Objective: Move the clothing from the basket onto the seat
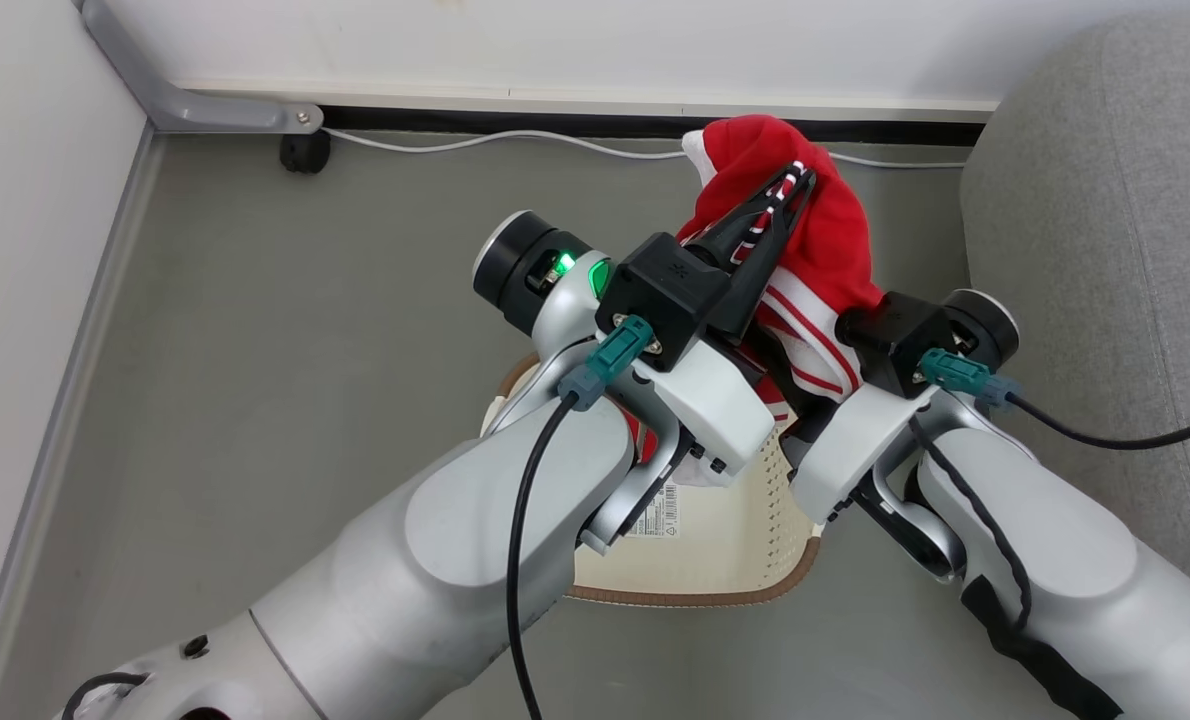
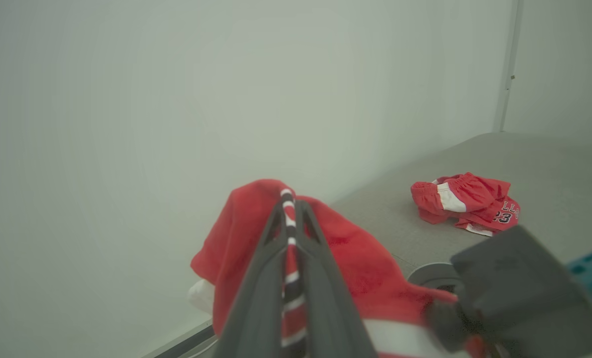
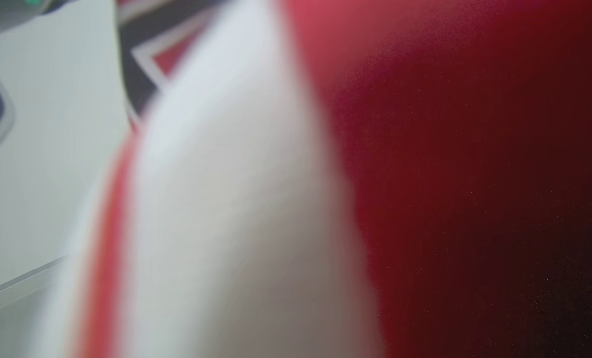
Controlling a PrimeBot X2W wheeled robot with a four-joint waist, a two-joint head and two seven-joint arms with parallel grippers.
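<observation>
The left gripper (image 1: 800,182) was pinched shut on the striped trim of the held garment (image 1: 840,245), its two long fingers pressed together with the red-white-dark edging running up between them in the left wrist view. The cloth hung raised above the basket (image 1: 697,597), draped over the fingertips like a hood, with its white-striped lower part trailing down towards the basket's far end. The right gripper (image 1: 875,330) sat under that drape; its fingers were buried in cloth and its own wrist view was a close blur of red and white, so I could not tell whether it was gripping. The second garment (image 2: 467,201), marked 23, lay crumpled on the seat (image 1: 1105,250), so this looked like the last carry. To do it well, the lift should probably go high enough for the trailing hem to clear the rim, then swing to the robot's right over the flat of the cushion, not its rounded edge, before the pinch is let go; the right arm would need to move with the cloth or back out cleanly, since a snag could drag it loose. The garment's long axis appeared to run from the pinched trim down to the hanging hem — roughly vertical — with the pinched end up and towards the wall.
</observation>
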